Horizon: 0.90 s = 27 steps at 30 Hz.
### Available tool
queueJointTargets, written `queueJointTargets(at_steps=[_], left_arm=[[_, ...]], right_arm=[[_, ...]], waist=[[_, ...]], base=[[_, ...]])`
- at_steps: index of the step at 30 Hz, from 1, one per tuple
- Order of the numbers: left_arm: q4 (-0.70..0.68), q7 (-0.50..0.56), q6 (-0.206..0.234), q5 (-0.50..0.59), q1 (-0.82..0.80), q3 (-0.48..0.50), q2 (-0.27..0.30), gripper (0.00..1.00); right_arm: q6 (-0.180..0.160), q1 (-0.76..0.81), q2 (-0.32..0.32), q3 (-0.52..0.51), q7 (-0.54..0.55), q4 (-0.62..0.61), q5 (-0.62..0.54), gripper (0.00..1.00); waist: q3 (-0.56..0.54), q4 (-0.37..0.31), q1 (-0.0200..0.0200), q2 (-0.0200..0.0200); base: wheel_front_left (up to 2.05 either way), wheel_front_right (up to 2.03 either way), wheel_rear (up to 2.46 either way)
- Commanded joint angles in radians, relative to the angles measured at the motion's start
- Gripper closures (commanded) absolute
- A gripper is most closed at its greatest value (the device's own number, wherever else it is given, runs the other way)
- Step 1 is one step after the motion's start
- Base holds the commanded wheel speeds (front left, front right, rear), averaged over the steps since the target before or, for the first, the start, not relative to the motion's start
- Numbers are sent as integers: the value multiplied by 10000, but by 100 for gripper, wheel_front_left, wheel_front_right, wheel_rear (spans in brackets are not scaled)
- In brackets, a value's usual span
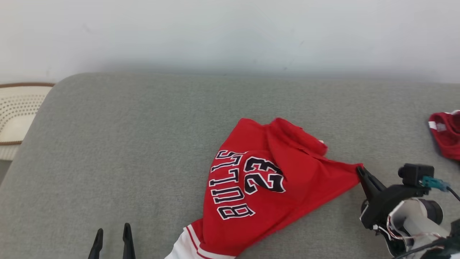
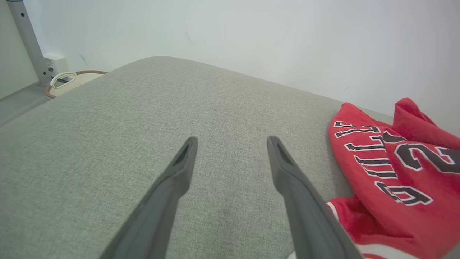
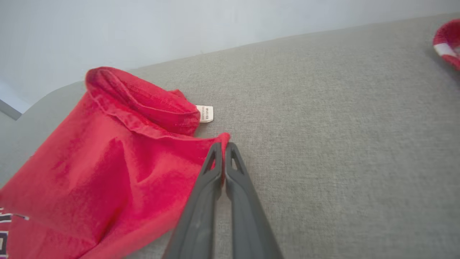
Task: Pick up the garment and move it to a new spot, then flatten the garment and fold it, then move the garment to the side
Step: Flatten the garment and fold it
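The garment [image 1: 258, 183] is a red jersey with dark "BULLS 23" lettering and white trim, lying crumpled on the grey cushion [image 1: 143, 144]. My right gripper [image 1: 360, 171] is shut on the garment's right corner [image 3: 221, 142], pulling that edge taut; a small white label [image 3: 205, 113] lies just beyond. My left gripper [image 1: 112, 232] stands open at the lower left, above bare cushion, apart from the garment [image 2: 391, 172], which lies to the right of its fingers [image 2: 181, 169].
A second red cloth piece [image 1: 445, 135] lies at the cushion's right edge. A cream perforated basket [image 1: 18, 115] stands off the cushion's left side. A pale wall runs behind the cushion's far edge.
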Motion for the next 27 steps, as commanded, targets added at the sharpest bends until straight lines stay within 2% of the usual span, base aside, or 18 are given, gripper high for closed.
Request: queueJointTargets(at_steps=[1, 5, 9, 19, 27], left_arm=[[14, -32, -4, 9, 228, 48, 3, 0], [-53, -32, 39, 26, 305, 5, 6, 0], [-61, -32, 29, 28, 338, -17, 6, 0], [-8, -32, -60, 61, 378, 48, 6, 0], [18, -32, -67, 83, 344, 131, 8, 0]], right_arm=[[-3, 423, -198, -214, -78, -326, 86, 100], [-3, 1193, -492, -848, -128, -918, 50, 100], [-3, 1926, -526, -1338, -165, -1283, -80, 100], [-3, 4442, -108, -3335, -90, -2184, -589, 100], [-3, 5657, 465, -4742, 976, -2898, -1589, 100]], waist=[[-296, -417, 1, 0], [-414, -676, 1, 0], [-434, -809, 1, 0], [-473, -886, 1, 0], [-448, -906, 1, 0]], base=[[0, 0, 0], [0, 0, 0], [0, 0, 0], [0, 0, 0], [0, 0, 0]])
